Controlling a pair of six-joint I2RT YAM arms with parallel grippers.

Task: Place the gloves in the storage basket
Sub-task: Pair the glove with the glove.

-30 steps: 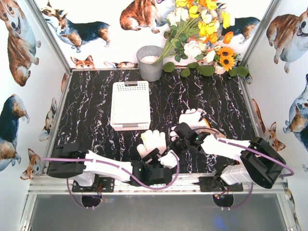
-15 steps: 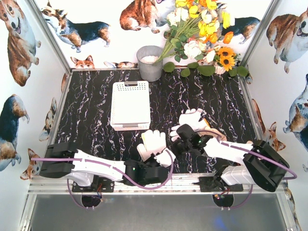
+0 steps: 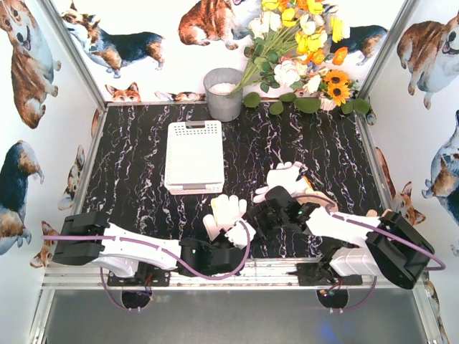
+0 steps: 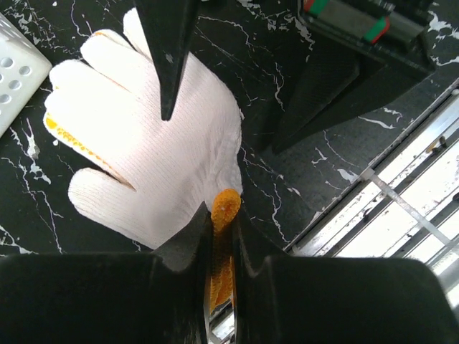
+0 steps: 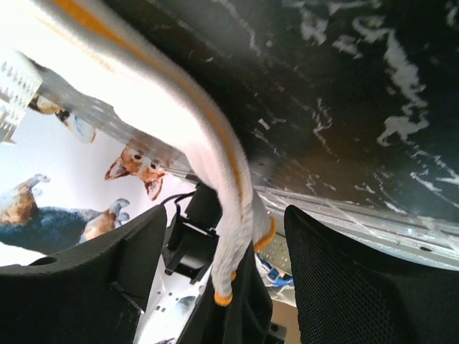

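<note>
White knit glove [image 4: 150, 143] on black marbled surface [image 4: 323, 190], orange cuff [image 4: 226, 213] clenched in left jaws, right jaws released, spread around it.

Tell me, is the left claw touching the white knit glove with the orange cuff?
Touching. The left wrist view shows the left claw pinched shut on the white knit glove by its orange cuff.
</note>
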